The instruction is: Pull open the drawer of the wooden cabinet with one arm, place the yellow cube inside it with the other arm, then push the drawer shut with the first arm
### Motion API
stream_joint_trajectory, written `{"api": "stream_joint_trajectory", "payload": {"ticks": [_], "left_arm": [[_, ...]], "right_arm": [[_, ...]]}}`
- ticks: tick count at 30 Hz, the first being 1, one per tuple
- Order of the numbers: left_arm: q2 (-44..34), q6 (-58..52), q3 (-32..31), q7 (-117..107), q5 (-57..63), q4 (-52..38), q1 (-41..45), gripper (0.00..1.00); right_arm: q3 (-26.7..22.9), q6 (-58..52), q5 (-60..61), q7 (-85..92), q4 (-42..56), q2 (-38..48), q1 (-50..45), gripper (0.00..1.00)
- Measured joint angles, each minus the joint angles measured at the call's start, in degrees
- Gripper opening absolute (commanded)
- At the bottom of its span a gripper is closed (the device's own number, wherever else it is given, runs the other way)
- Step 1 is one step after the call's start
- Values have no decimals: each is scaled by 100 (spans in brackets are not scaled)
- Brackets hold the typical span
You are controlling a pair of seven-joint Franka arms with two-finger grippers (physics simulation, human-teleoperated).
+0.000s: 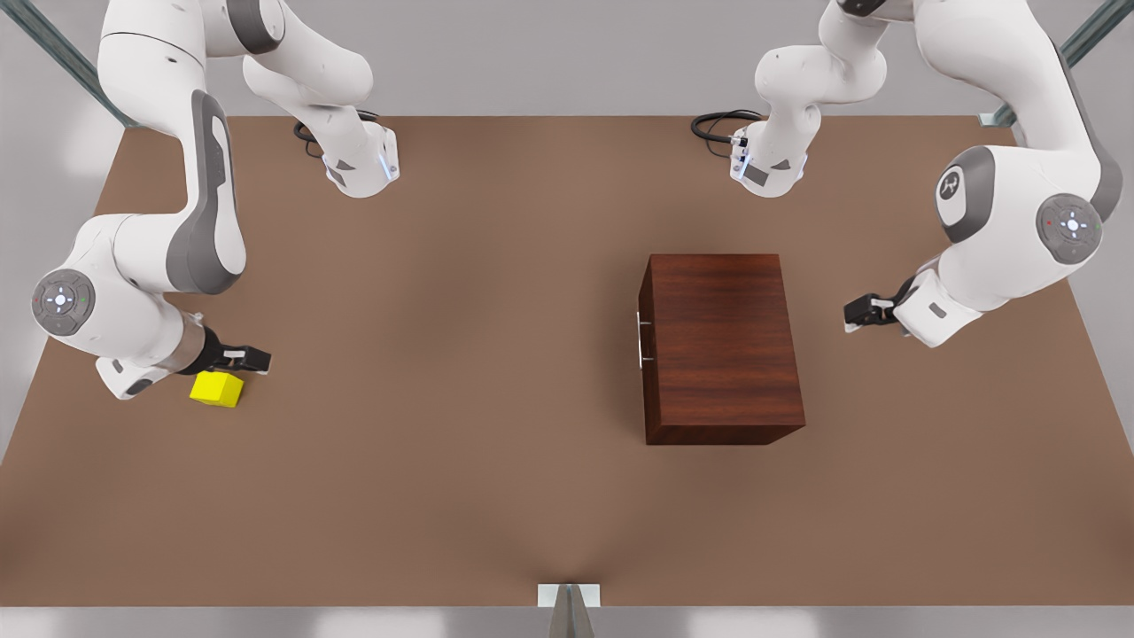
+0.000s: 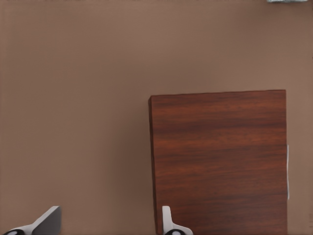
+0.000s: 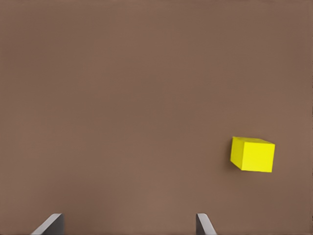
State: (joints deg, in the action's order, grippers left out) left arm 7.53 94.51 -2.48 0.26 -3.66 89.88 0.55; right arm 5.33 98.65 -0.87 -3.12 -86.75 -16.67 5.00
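The wooden cabinet (image 1: 722,346) stands right of the table's middle in the front view. Its drawer is shut, and the silver bar handle (image 1: 639,339) faces the front view's left. My left gripper (image 1: 864,312) hovers open off the cabinet's far side from the handle, clear of it; its wrist view has the cabinet (image 2: 220,161) and the handle (image 2: 287,171) beyond the open fingers (image 2: 49,221). The yellow cube (image 1: 217,389) lies on the table at the front view's left. My right gripper (image 1: 252,359) hangs open just above and beside the cube (image 3: 253,154), not touching it.
The brown table (image 1: 461,496) has wide bare room between cube and cabinet. Both arm bases (image 1: 359,164) with black cables (image 1: 718,124) stand along the back edge. A small grey bracket (image 1: 568,595) sits at the middle of the front edge.
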Motion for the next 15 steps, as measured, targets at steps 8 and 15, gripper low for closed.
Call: {"api": "stream_joint_trajectory", "payload": {"ticks": [8,15], "left_arm": [[133,-118,-61,-235,-58,-236,729,100],[1368,-157,-95,-1226,407,-1675,2776,100]], "right_arm": [[-59,-60,-183,-41,14,39,78,100],[-127,-216,-198,-68,18,78,243,100]]}}
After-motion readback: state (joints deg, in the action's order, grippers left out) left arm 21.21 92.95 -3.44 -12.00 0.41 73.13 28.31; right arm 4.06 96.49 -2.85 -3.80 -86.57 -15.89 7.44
